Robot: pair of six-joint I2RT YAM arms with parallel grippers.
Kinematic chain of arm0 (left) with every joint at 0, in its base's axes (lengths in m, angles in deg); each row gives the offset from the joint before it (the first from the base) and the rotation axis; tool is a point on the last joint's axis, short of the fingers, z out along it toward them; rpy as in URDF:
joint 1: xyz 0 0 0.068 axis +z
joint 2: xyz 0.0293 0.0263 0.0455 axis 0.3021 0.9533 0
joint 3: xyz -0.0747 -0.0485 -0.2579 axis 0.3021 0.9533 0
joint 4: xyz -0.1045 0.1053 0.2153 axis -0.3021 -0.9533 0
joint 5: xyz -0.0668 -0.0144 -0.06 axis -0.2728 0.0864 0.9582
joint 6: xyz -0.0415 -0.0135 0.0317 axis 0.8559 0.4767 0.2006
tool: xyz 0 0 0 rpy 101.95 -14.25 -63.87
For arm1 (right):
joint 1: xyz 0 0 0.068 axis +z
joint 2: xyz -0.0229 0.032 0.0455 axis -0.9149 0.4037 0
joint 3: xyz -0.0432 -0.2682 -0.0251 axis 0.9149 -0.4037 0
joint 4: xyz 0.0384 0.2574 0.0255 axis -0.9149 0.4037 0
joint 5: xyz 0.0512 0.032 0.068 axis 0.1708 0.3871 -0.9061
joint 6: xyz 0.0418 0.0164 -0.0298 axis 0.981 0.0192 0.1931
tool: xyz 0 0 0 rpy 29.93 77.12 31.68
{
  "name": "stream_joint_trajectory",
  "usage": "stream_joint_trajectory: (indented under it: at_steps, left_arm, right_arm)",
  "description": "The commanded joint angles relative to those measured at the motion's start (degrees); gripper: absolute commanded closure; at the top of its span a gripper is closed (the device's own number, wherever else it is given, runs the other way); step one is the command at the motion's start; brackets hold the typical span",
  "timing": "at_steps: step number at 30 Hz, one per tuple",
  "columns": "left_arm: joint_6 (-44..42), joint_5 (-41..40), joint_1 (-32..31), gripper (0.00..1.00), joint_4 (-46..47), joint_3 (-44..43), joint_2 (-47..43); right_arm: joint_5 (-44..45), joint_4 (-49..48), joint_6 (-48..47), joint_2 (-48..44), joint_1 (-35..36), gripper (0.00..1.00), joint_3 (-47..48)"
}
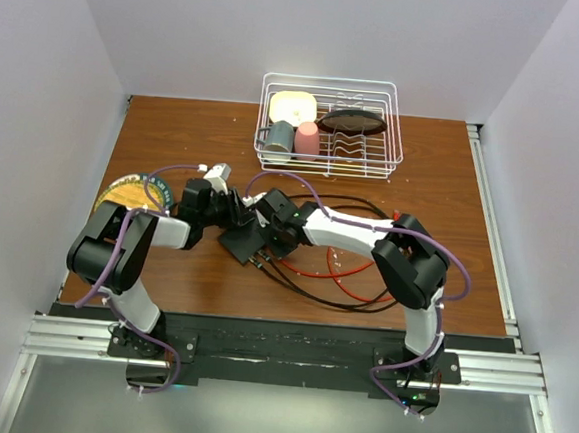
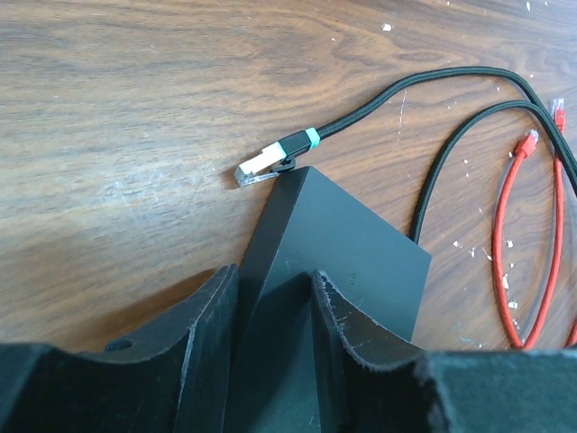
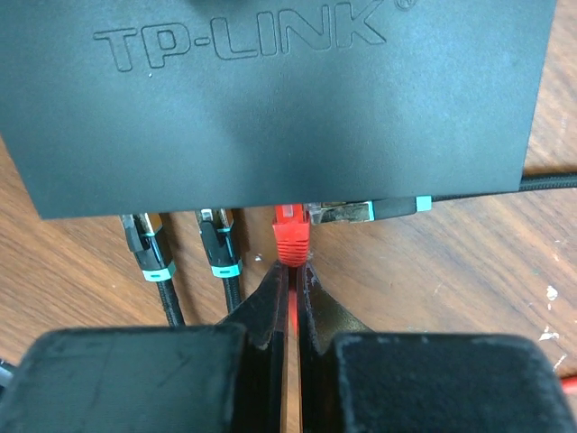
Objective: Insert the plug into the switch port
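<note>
The left gripper [image 2: 275, 280] is clamped on the switch [image 2: 352, 244], bracing it mid-table; two black plugs [image 3: 144, 236] already sit in ports; the right gripper [image 3: 293, 275] nips the red plug [image 3: 290, 233] at its rear, its nose entering a port, though seemingly not yet pushed home.

Far centre of brown wooden table [image 1: 452, 189]: white wire dish rack [image 1: 394, 135] holding grey mug [image 1: 278, 140], pink cup [image 1: 308, 138], cream square dish [image 1: 293, 106], dark oval dish [image 1: 353, 122]. Left edge: round yellow-and-dark disc [image 1: 126, 192].
</note>
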Motion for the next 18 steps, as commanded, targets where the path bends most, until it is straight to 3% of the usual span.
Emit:
stream_joint_trajectory:
  at_steps: [1, 4, 5, 8, 16, 18]
  left_arm:
    - [5.78, 18.75, -7.13, 0.71, -15.48, 2.23, 2.79]
    - [5.52, 16.73, -5.11, 0.62, -16.09, 2.15, 1.03]
    - [5.26, 15.94, -4.58, 0.53, -16.7, 1.71, 0.5]
    - [4.29, 13.56, -2.82, 0.39, -19.07, 0.48, -1.08]
    - [3.23, 7.94, -1.15, 0.21, -24.26, -2.95, -5.56]
    - [2.97, 6.1, -0.89, 0.19, -24.96, -3.3, -6.62]
  right_arm:
    - [3.07, -43.39, 0.33, -6.8, -1.38, 1.0, -0.5]
    - [3.69, -42.52, -0.37, -9.09, -1.38, 0.97, -4.72]
    - [3.69, -42.25, -0.63, -9.62, -1.38, 0.94, -6.47]
    - [3.78, -41.46, -0.9, -11.2, -1.38, 0.83, -9.64]
    - [4.48, -40.58, -0.11, -14.72, -1.38, 0.66, -16.59]
    - [5.18, -39.88, 0.24, -16.3, -1.29, 0.56, -18.17]
